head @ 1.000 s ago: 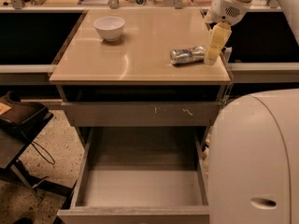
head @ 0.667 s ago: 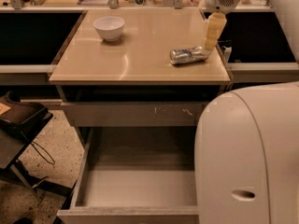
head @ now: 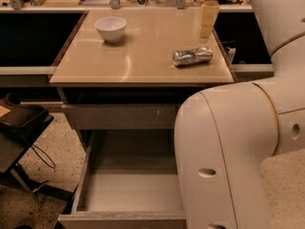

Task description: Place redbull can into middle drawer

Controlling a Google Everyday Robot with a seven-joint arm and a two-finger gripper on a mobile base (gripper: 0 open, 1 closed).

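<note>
The gripper (head: pixel 206 32) hangs over the desk's (head: pixel 138 56) back right corner. I cannot tell if it is open or closed. The can (head: pixel 192 56) lies on its side by the right edge. The drawer (head: pixel 128 192) is open under the front edge.

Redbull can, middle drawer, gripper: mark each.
redbull can (head: pixel 192 57), camera view, middle of its side.
middle drawer (head: pixel 133 191), camera view, bare floor.
gripper (head: pixel 206 31), camera view, its lower tip, just above the can in frame.
</note>
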